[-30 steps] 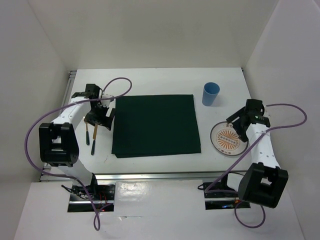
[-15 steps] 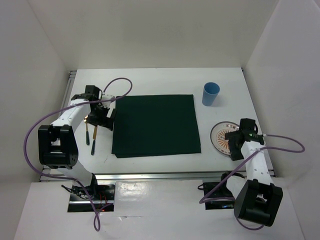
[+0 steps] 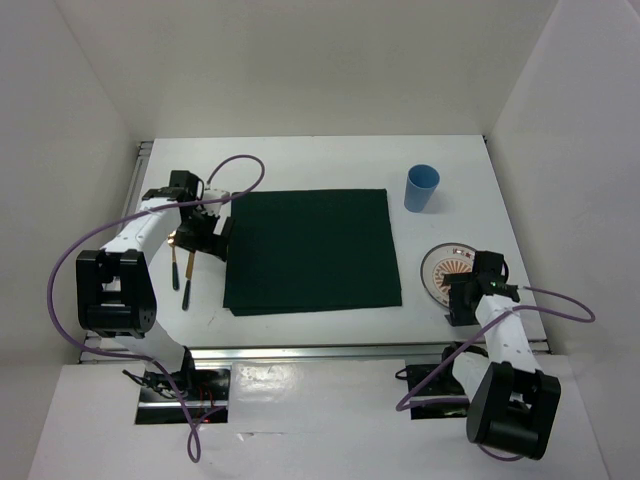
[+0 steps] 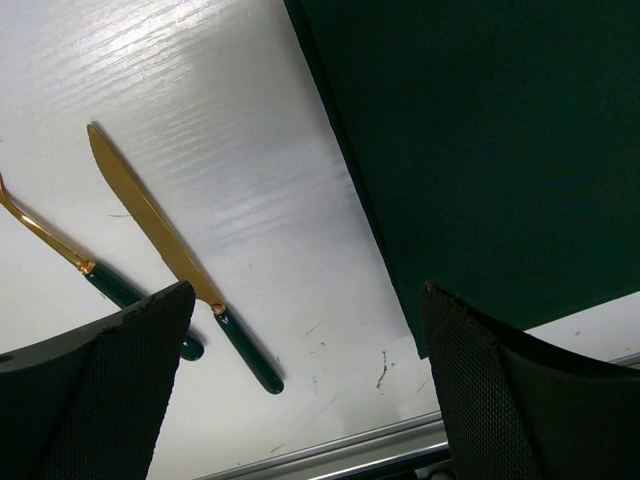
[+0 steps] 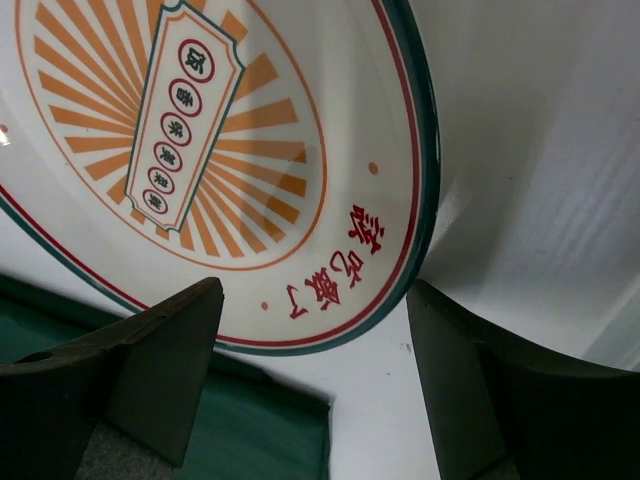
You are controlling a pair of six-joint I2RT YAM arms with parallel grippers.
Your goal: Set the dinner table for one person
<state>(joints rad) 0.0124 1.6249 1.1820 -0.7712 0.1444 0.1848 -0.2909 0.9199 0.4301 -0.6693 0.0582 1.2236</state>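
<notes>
Beneath green cloth, plain white dinner table.

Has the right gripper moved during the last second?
Yes. The right gripper has come toward the near side, away from the light blue plastic cup, crossing over the round patterned plate.

On the tabletop, the left claw hangs at the left edge of the cloth, which spreads away to the claw's right. The knife and a second utensil lie side by side just to its left, apart from the cloth. The right claw sits at the near rim of the plate. The plate lies just beyond it, the cup well beyond, the cloth to its left.
</notes>
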